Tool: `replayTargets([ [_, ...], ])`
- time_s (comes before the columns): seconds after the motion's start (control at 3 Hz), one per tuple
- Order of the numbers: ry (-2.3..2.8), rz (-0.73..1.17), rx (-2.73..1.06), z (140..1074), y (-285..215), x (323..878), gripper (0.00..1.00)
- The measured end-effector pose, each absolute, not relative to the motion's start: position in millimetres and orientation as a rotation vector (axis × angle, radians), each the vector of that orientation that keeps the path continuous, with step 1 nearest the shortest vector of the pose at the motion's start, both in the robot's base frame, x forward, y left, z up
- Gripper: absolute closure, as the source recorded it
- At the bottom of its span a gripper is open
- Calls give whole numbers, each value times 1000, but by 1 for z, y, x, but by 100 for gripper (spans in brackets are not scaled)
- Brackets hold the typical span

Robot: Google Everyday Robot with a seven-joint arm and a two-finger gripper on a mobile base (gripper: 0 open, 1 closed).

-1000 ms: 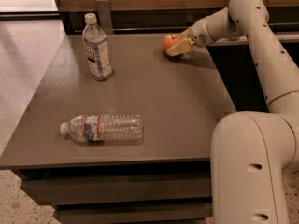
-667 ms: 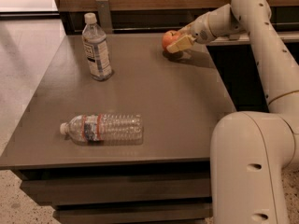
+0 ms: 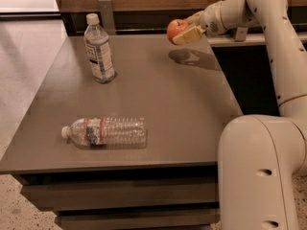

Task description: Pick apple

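Compared with a second ago, the apple and hand sit higher: then the fruit rested on the far right of the bench [image 3: 158, 104], and now it hangs clear of that surface, with its shadow [image 3: 189, 56] lying on the top just below. Across the bench, the arm [image 3: 283, 56] reaches in from the right towards the back edge. An upright bottle [image 3: 99, 49] stands far left and a lying bottle [image 3: 105, 132] rests near the front, both well apart from the action. At the arm's end, the hand [image 3: 183, 30] is clamped on the apple [image 3: 175, 28], one tan finger on its near side and one behind. Being round, the fruit has no long axis to mind; it sits at the hand's leftward tip, so the pick looks nearly done, and any further lift likely depends on that clamp holding.
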State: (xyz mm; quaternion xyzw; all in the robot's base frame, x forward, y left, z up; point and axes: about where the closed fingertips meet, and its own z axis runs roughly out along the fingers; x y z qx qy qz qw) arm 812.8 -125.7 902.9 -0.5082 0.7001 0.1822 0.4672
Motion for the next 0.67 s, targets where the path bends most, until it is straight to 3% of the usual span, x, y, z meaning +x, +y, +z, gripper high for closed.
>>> replayTargets([
  [0.67,1646,447,-1267,928,-126,805,100],
])
